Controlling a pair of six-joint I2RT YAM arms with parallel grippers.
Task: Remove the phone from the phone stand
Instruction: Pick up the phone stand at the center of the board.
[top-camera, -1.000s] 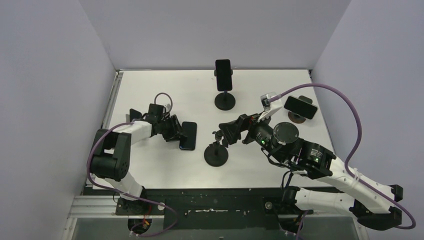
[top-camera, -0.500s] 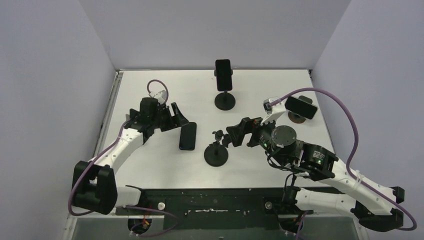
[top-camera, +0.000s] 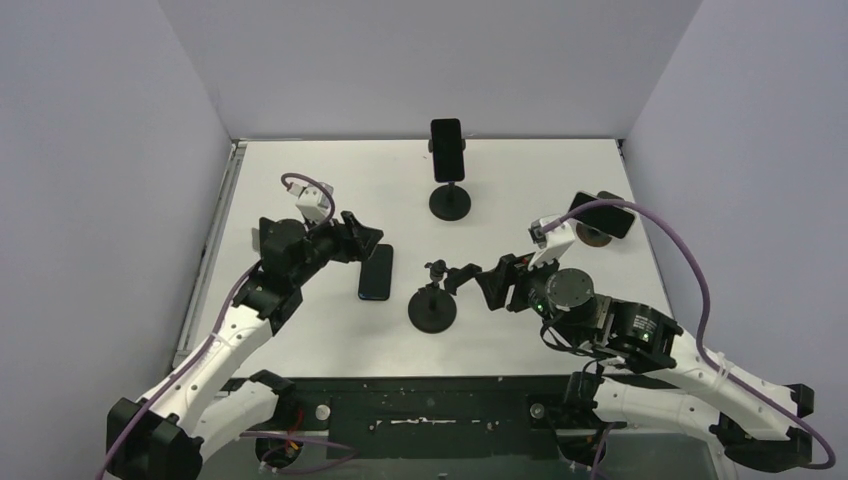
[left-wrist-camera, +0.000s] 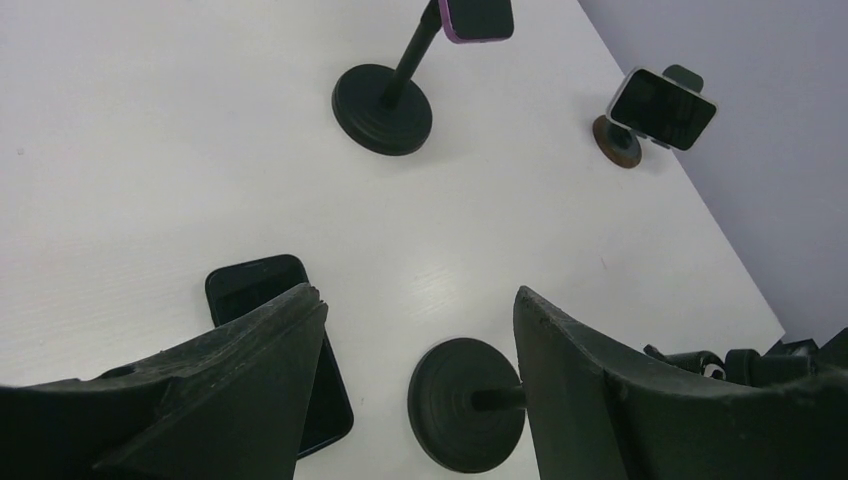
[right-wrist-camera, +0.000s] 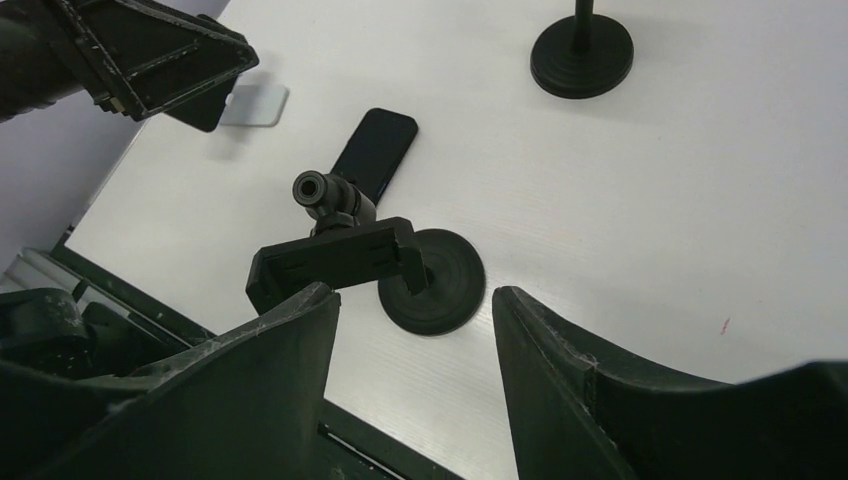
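A dark phone (top-camera: 376, 271) lies flat on the white table, also in the left wrist view (left-wrist-camera: 270, 335) and the right wrist view (right-wrist-camera: 375, 152). Right of it stands an empty black phone stand (top-camera: 433, 305) with its clamp bare (right-wrist-camera: 335, 262); its base shows in the left wrist view (left-wrist-camera: 467, 404). My left gripper (top-camera: 362, 238) is open and empty, raised above the phone's far end. My right gripper (top-camera: 480, 282) is open and empty, just right of the stand's clamp.
A second stand (top-camera: 449, 165) at the back centre holds an upright phone. A third low stand (top-camera: 600, 217) at the right holds a phone sideways. The table's near edge (right-wrist-camera: 250, 350) drops to a black rail.
My left arm has let go of the phone and drawn back and up, leaving it flat on the table. My right gripper has come down and slightly to the right, beside the empty stand.
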